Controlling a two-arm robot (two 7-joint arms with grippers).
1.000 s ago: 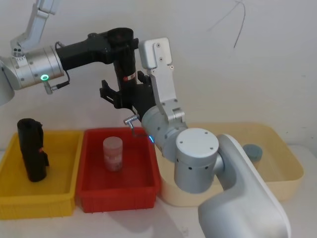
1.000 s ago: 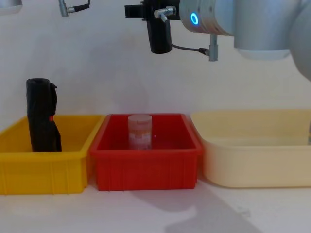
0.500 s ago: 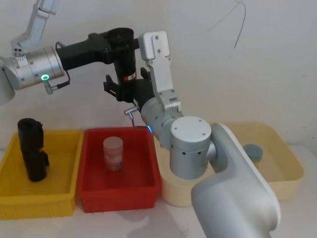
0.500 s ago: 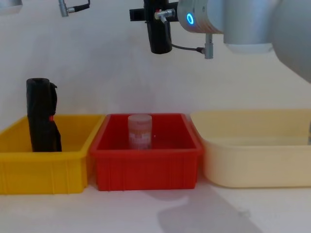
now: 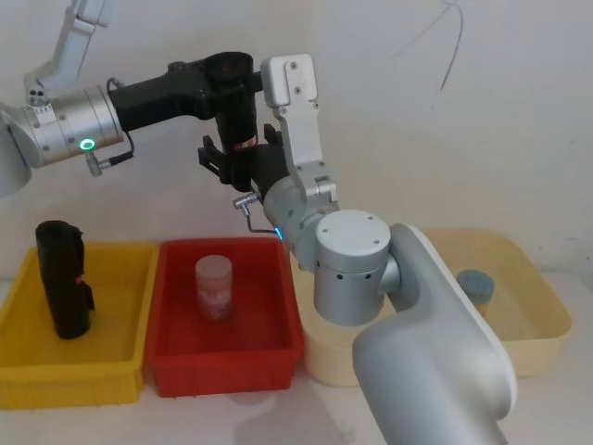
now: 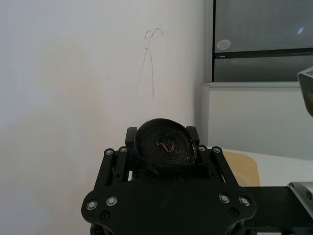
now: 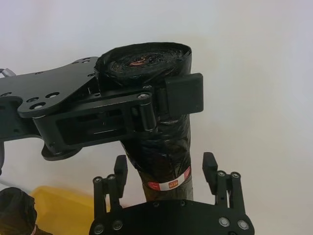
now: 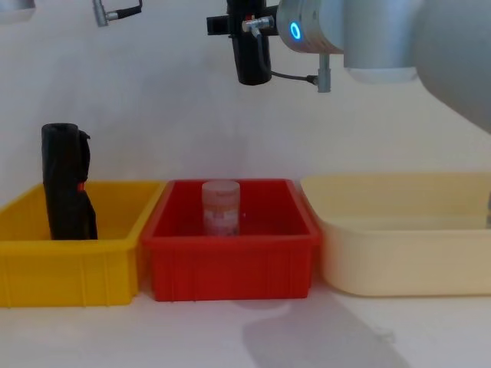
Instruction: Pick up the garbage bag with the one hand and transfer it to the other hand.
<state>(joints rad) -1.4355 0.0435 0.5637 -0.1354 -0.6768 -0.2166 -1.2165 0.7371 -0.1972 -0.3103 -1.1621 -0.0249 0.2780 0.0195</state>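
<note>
The garbage bag point(image 5: 240, 119) is held upright, high above the red bin point(image 5: 222, 363), clamped near its top by the left claw point(image 5: 230, 76). The right claw point(image 7: 165, 169) is set around its lower, labelled end, fingers spread apart, clear of the roll.

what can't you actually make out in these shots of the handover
- Chest view: upper end of the garbage bag, cut off by the top edge.
- Head view: all but the tip of the far finger of the right gripper, hidden behind the bag and the right arm.
- Left wrist view: the bag below its top end, hidden by the body of the left gripper.
- Right wrist view: print on the bag's red-and-white label, too small to read.
</note>
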